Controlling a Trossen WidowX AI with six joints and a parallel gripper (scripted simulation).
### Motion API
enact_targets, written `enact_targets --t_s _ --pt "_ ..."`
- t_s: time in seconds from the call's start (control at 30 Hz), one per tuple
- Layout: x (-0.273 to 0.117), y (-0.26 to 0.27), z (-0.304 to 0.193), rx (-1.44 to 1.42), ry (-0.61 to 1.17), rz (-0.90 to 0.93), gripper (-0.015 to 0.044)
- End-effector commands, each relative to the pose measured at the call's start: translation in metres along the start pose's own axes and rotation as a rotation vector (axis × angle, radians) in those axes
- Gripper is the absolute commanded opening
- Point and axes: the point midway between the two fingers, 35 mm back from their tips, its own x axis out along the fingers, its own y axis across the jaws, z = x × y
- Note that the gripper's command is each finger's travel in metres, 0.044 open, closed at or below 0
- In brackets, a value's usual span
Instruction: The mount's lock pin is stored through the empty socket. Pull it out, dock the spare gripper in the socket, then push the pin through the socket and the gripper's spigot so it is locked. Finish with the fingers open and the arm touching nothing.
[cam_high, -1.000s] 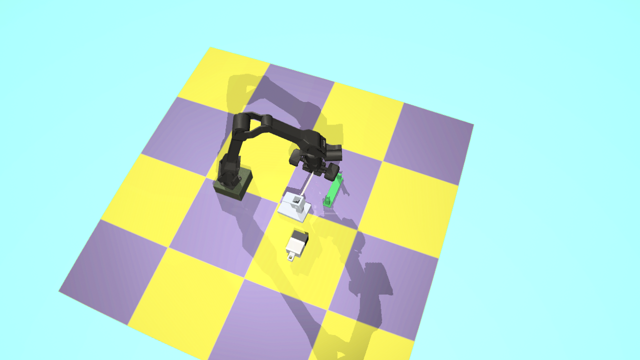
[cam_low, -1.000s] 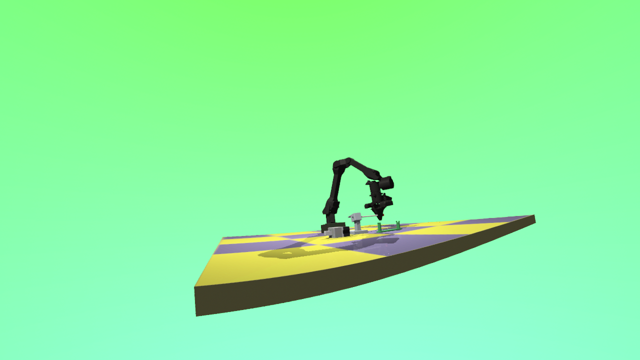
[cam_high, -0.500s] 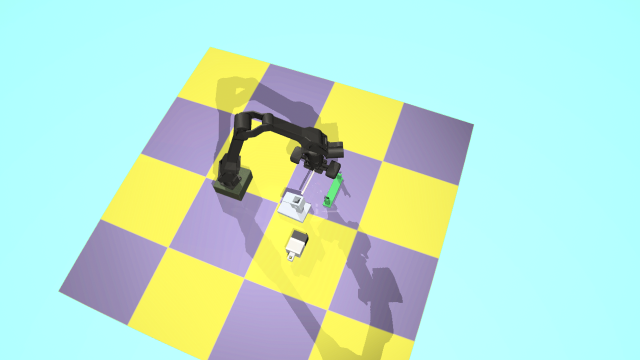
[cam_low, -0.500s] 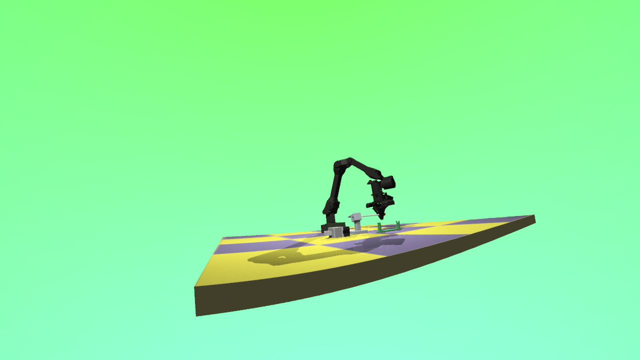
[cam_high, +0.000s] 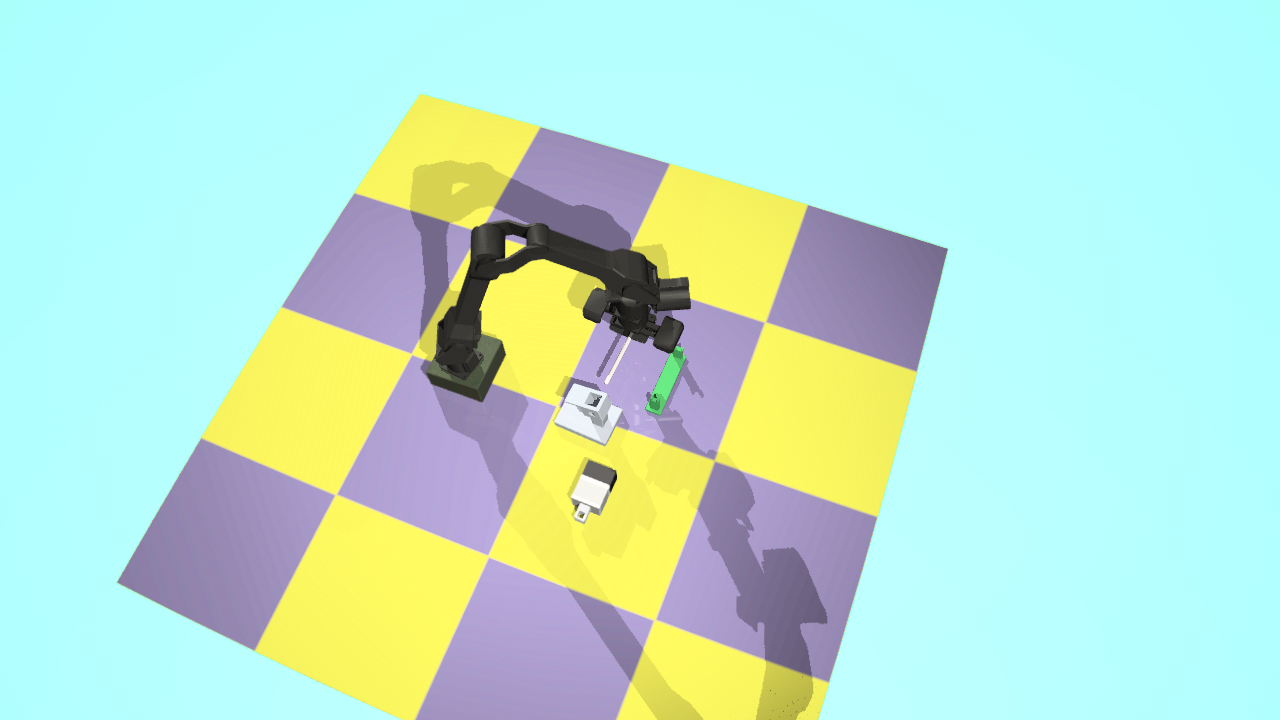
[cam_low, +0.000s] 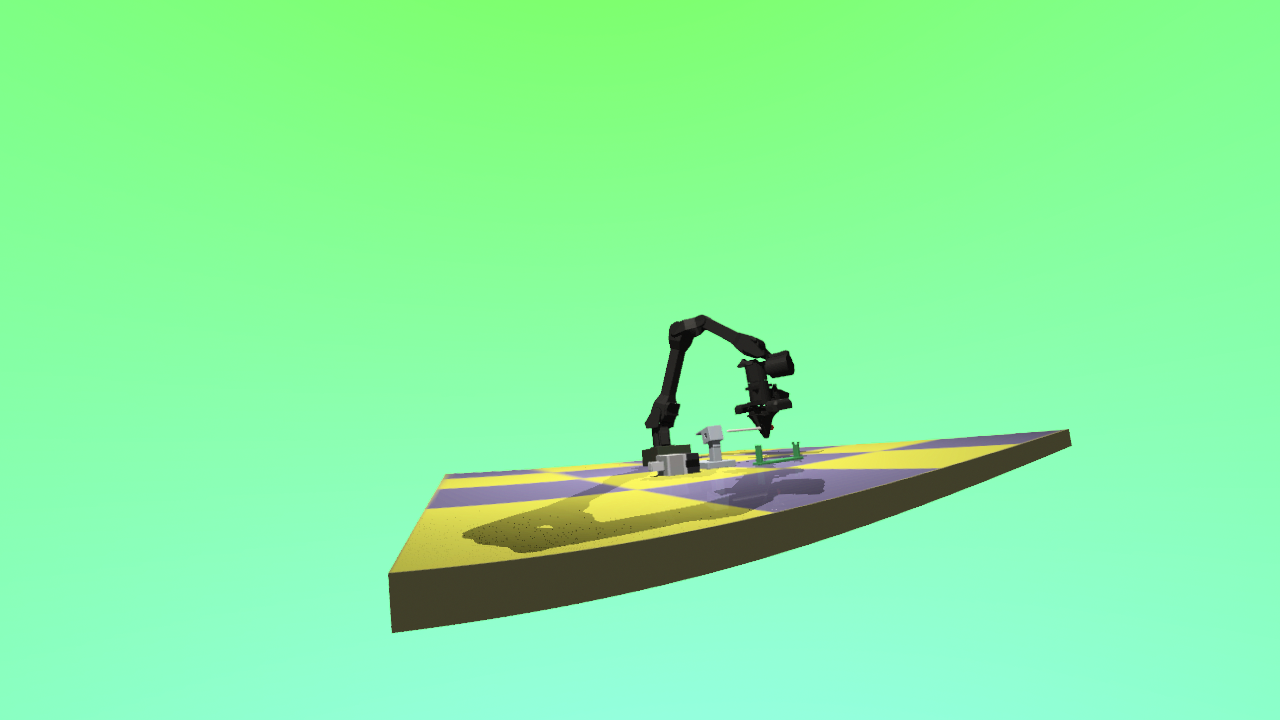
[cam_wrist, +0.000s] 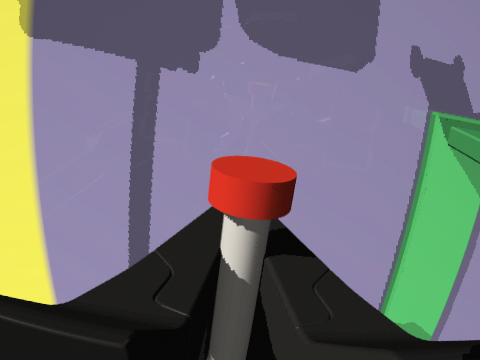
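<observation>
My gripper (cam_high: 631, 337) (cam_low: 766, 432) (cam_wrist: 239, 220) is shut on the lock pin (cam_high: 617, 362) (cam_low: 742, 430) (cam_wrist: 240, 270), just below its red head (cam_wrist: 252, 190). The pin is held roughly level above the floor; its free end points at the mount's socket (cam_high: 594, 399) (cam_low: 712, 435), with a small gap between them. The socket sits on a post on the white mount base (cam_high: 580, 423). The spare gripper (cam_high: 591, 490) (cam_low: 673, 464), white with a dark end, lies on the floor beyond the mount. Its small spigot (cam_high: 580, 514) with a hole points away from the mount.
A green rack (cam_high: 667, 380) (cam_low: 778, 461) (cam_wrist: 430, 250) with an upright at each end stands on the floor beside my gripper, lower than the fingers. The arm's dark base block (cam_high: 466, 377) is left of the mount in the top view.
</observation>
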Motion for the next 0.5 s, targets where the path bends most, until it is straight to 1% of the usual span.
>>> enact_targets --t_s 0.0,0.47 --pt "-0.004 -0.001 0.002 0.003 -0.004 -0.002 0.0000" --pt "-0.027 0.005 0.001 0.005 0.009 0.017 0.0000"
